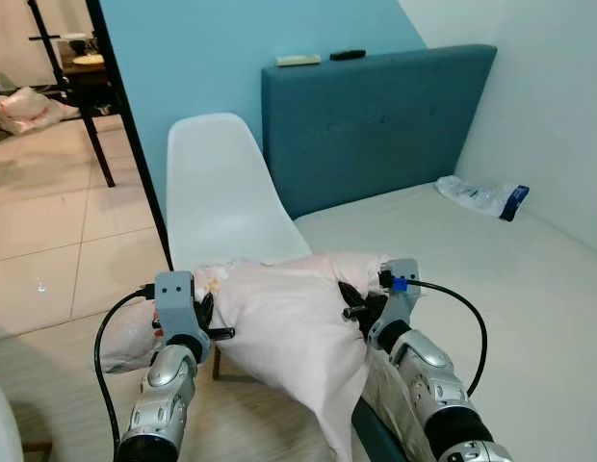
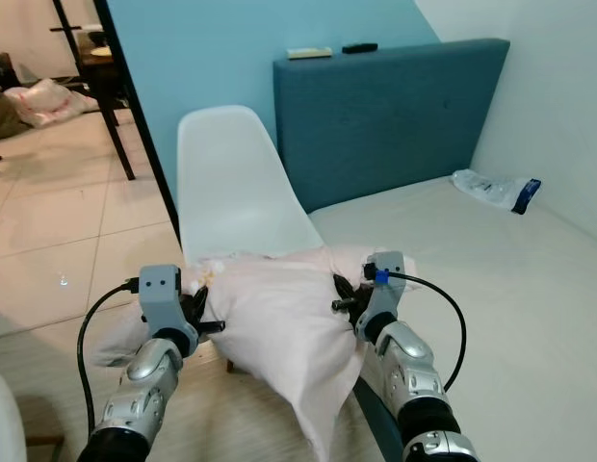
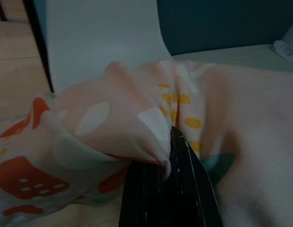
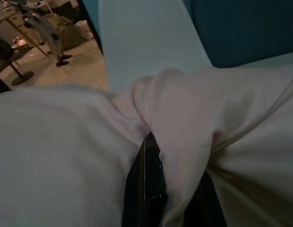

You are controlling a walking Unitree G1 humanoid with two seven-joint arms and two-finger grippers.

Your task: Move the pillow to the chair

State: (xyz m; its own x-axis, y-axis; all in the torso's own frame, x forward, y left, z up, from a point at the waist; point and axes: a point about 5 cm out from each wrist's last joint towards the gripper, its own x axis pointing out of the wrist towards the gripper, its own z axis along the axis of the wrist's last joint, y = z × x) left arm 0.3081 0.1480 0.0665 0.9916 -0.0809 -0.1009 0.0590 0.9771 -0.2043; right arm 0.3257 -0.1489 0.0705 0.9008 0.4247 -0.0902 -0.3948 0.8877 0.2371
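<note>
Pillow (image 1: 289,322) hangs in the air between both claws, right over the white chair (image 1: 217,192). Left claw (image 1: 214,310) and right claw (image 1: 354,306) pinch its cloth tight. Putting it down is left.

pillow (image 3: 137,118) — pinched in left gripper (image 3: 168,161)

The pillow (image 1: 289,327), pinched between the left gripper (image 1: 210,322) and the right gripper (image 1: 361,306), covers the seat of the chair (image 1: 217,188). The chair's back rises just beyond. To the right the bed (image 1: 491,279) lies open; a plastic bag (image 1: 480,197) sits far right.
</note>
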